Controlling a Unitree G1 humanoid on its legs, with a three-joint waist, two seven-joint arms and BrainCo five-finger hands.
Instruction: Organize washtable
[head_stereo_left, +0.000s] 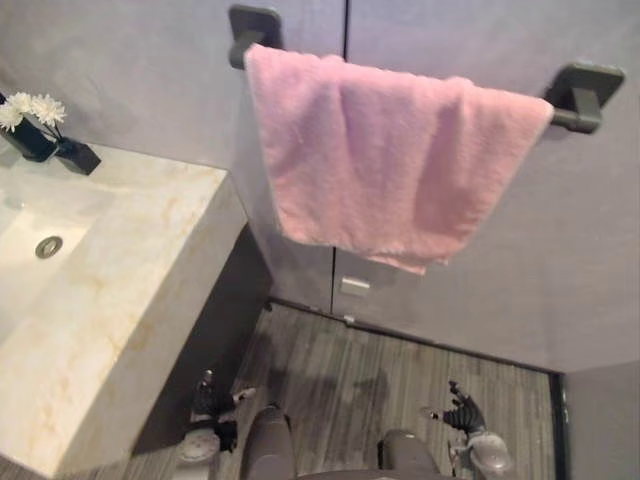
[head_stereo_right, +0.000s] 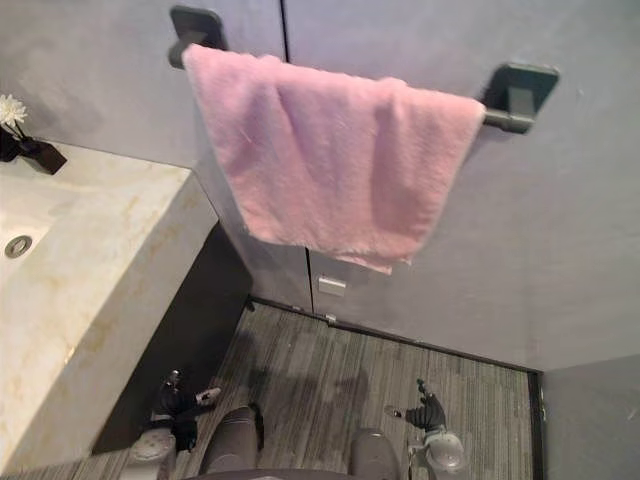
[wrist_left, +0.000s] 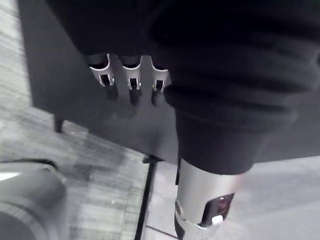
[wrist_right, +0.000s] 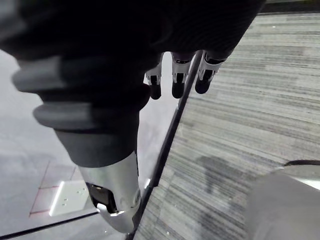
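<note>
Looking down through the head cam, I've got the pink towel (head_stereo_left: 390, 160) draped over the dark wall bar (head_stereo_left: 578, 98) at 12 o'clock, its right end hanging lower. The marble washtable (head_stereo_left: 130, 260) sits at 9 o'clock with its sink drain (head_stereo_left: 48, 246), and white flowers (head_stereo_left: 30, 110) in a dark vase (head_stereo_left: 30, 142) at 10. My left hand (head_stereo_left: 210, 398) hangs at 7 o'clock and my right hand (head_stereo_left: 462, 410) at 5. Both are low over the striped floor (head_stereo_left: 350, 370), fingers relaxed, holding nothing.

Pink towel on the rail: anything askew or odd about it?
Yes. The pink towel hangs crooked on the rail: its lower edge slants down to a drooping corner. Nothing looks spilled or damaged.
</note>
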